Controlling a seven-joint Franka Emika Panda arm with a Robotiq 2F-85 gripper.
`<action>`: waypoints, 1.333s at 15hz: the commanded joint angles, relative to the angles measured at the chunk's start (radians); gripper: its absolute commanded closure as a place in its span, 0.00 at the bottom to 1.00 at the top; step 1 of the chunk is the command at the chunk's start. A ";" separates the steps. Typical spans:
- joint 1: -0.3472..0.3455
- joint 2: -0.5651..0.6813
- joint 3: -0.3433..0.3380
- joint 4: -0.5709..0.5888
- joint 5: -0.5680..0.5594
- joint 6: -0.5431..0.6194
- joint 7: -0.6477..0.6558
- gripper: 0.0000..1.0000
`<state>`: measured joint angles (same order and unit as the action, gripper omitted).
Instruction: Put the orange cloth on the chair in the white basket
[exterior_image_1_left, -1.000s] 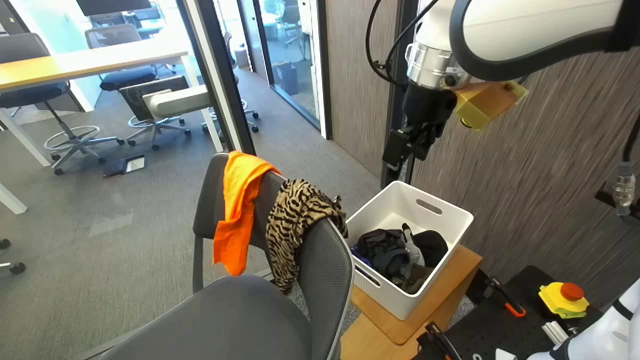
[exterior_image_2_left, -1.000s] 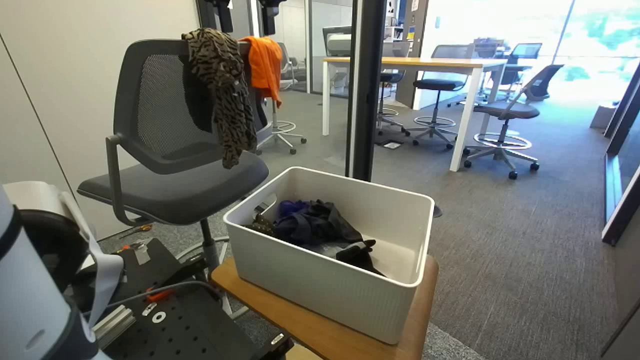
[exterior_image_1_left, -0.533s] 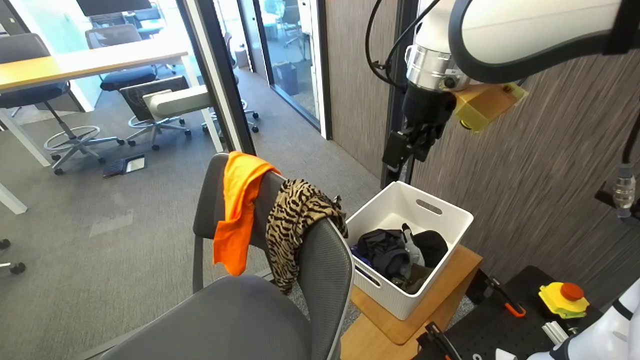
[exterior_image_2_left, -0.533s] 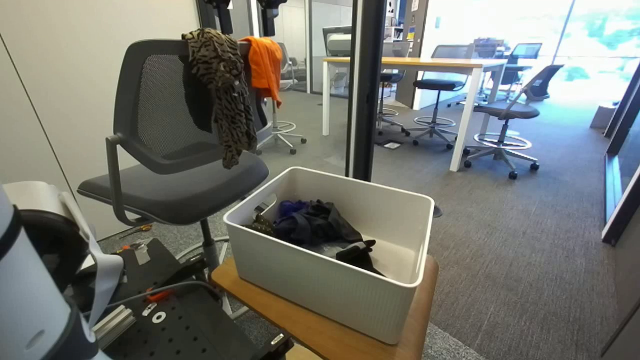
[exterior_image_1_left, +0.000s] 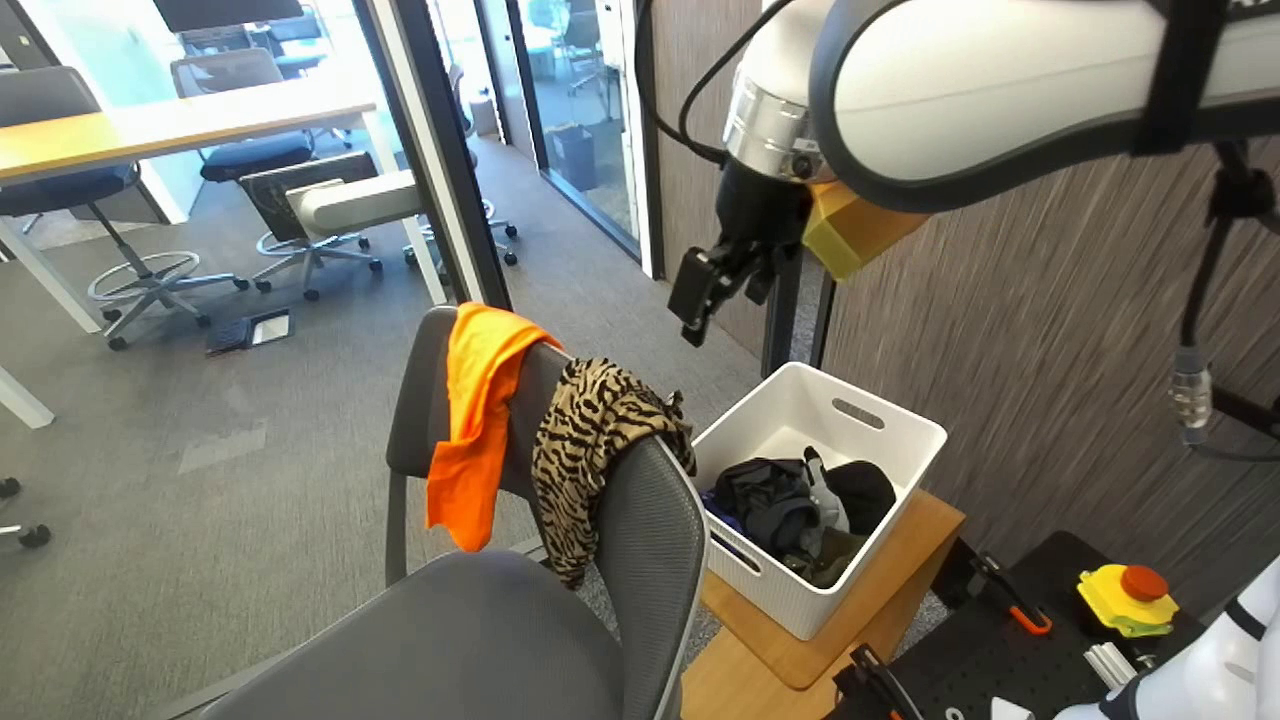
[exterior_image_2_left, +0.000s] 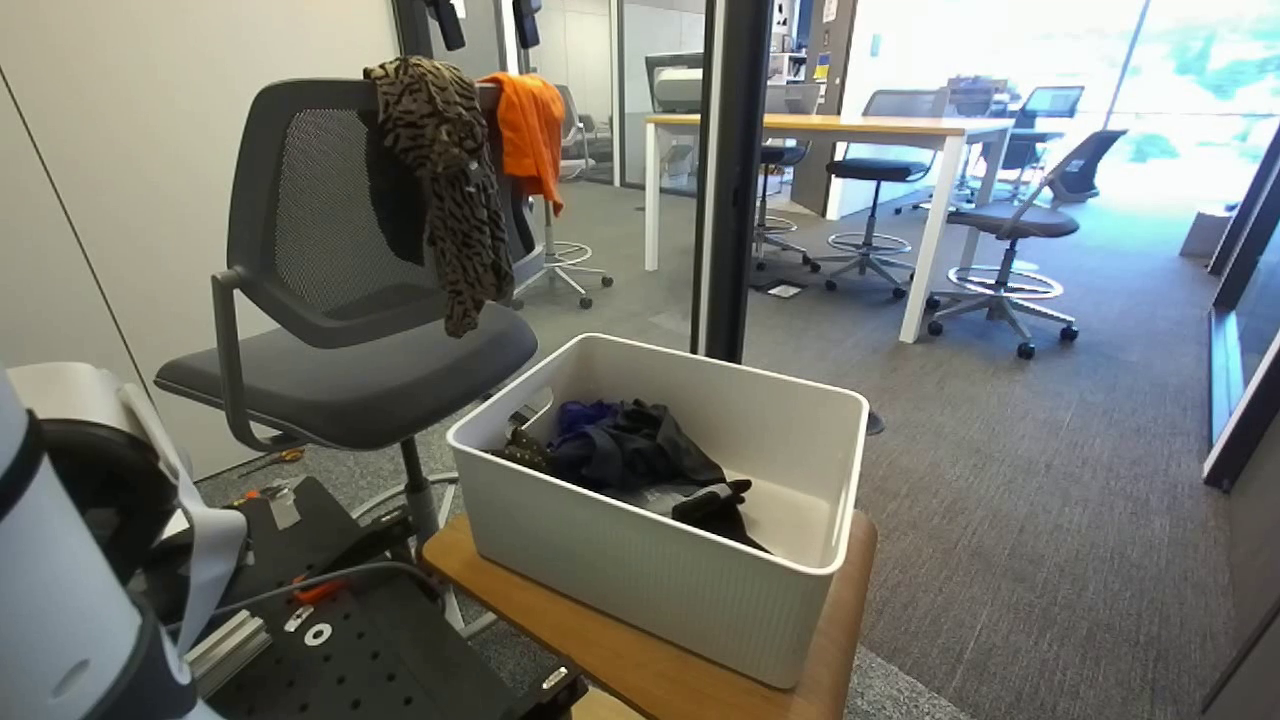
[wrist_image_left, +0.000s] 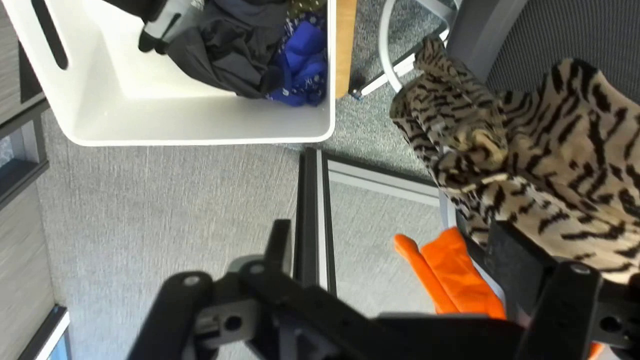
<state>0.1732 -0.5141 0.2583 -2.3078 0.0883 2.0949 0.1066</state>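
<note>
The orange cloth (exterior_image_1_left: 478, 430) hangs over the backrest of the grey chair (exterior_image_1_left: 655, 540). It also shows over the chair (exterior_image_2_left: 325, 210) in an exterior view (exterior_image_2_left: 532, 130), and its lower part shows in the wrist view (wrist_image_left: 457, 275), partly hidden by the gripper. My gripper (exterior_image_1_left: 725, 300) is open and empty, above and between the chair and the white basket (exterior_image_1_left: 765, 590). In the wrist view the fingers (wrist_image_left: 392, 232) are wide apart, with the cloth below and between them. The basket (wrist_image_left: 200, 120) holds dark clothes, and it also shows in an exterior view (exterior_image_2_left: 640, 570).
A leopard-print cloth (exterior_image_1_left: 595, 450) hangs on the same backrest beside the orange cloth. The basket stands on a wooden stand (exterior_image_1_left: 800, 660). A dark post (exterior_image_2_left: 728, 200) and glass partition stand behind. A black platform with a red button (exterior_image_1_left: 1143, 583) is beside the basket.
My open gripper has moved from above the basket toward the chair, and its fingertips sit slightly higher. The cloths, chair and basket have not moved.
</note>
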 joint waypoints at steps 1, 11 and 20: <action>-0.007 0.115 0.071 0.095 -0.043 0.148 0.129 0.00; -0.004 0.437 0.131 0.326 -0.252 0.381 0.366 0.00; 0.083 0.637 0.085 0.568 -0.059 0.175 0.249 0.00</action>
<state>0.2214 0.0511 0.3687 -1.8650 -0.0418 2.3657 0.4069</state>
